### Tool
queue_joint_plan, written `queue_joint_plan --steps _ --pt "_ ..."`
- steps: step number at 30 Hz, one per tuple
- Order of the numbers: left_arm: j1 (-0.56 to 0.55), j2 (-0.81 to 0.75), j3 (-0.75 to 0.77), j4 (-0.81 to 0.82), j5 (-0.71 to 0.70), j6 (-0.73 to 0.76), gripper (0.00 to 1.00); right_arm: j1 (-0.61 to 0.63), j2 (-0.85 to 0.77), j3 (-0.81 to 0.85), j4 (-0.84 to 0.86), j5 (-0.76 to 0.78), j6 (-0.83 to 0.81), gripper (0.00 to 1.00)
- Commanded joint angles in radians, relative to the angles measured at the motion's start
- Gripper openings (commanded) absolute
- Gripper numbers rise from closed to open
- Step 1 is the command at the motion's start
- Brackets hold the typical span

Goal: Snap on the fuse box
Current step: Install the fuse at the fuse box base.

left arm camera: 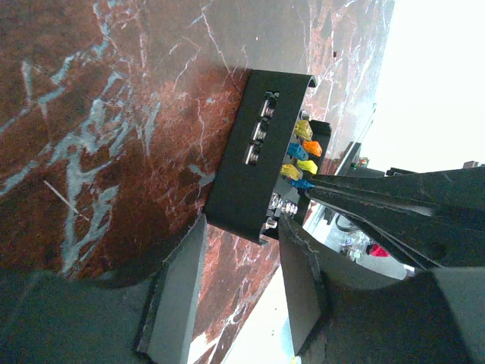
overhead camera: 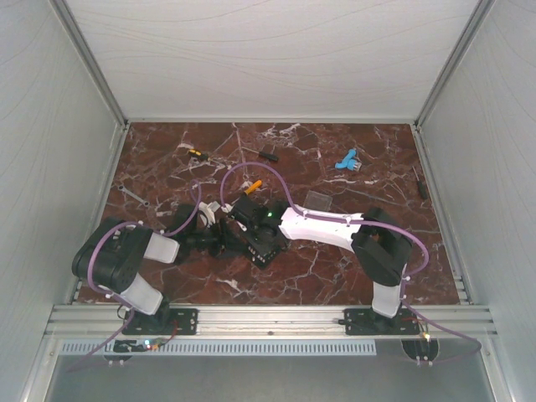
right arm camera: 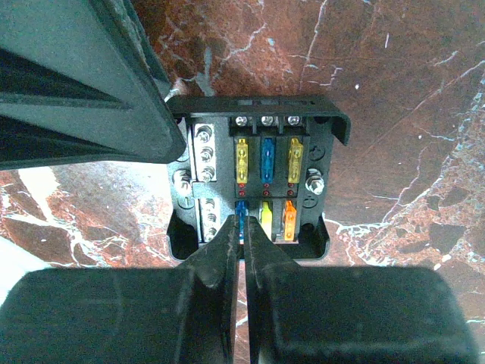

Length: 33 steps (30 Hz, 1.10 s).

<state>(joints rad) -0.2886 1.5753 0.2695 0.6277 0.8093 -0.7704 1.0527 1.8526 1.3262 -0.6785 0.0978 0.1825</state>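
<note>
The fuse box (overhead camera: 266, 249) sits on the red marble desk (overhead camera: 335, 272), just toward 6 o'clock from the desk's middle, with its open face upward. The left claw (overhead camera: 228, 237) reaches it from 9 o'clock. In the left wrist view its fingers (left arm camera: 178, 288) are spread to the box's width and lie against both sides of the box's near end, so it is clamped on the fuse box (left arm camera: 246, 163). The right claw (overhead camera: 255, 224) comes in from 3 o'clock. In the right wrist view its fingers (right arm camera: 220, 258) are drawn together to a thin slit, and the lower end of a blue fuse (right arm camera: 241, 211) is caught between their tips. That fuse stands at 5 o'clock of the box's middle (right arm camera: 258, 178). It is the first in a lower row of blue, yellow and orange, under an upper row of yellow, blue and yellow. A clear lid (overhead camera: 316, 201) lies flat on the desk at 2 o'clock from the box, apart from it and from both claws.
</note>
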Motion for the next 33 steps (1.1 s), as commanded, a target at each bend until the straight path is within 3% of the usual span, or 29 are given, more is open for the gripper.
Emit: queue_joint_plan --steps 1,11,20,25,33 --pt "0.003 -0.007 0.008 0.031 0.012 0.002 0.44 -0.002 0.053 -0.007 -0.087 -0.002 0.019 0.0" --pt "0.003 -0.007 0.009 0.03 0.011 0.004 0.44 0.0 0.062 -0.091 -0.179 -0.049 0.037 0.0" --pt "0.004 -0.012 0.007 0.025 0.007 0.006 0.44 -0.002 0.18 -0.104 -0.199 -0.067 0.04 0.0" --pt "0.003 -0.013 0.006 0.027 0.008 0.004 0.44 -0.022 0.121 -0.136 -0.214 -0.047 0.049 0.0" --pt "0.003 -0.023 0.004 0.027 0.012 0.002 0.44 0.005 0.031 -0.019 -0.172 -0.036 0.029 0.0"
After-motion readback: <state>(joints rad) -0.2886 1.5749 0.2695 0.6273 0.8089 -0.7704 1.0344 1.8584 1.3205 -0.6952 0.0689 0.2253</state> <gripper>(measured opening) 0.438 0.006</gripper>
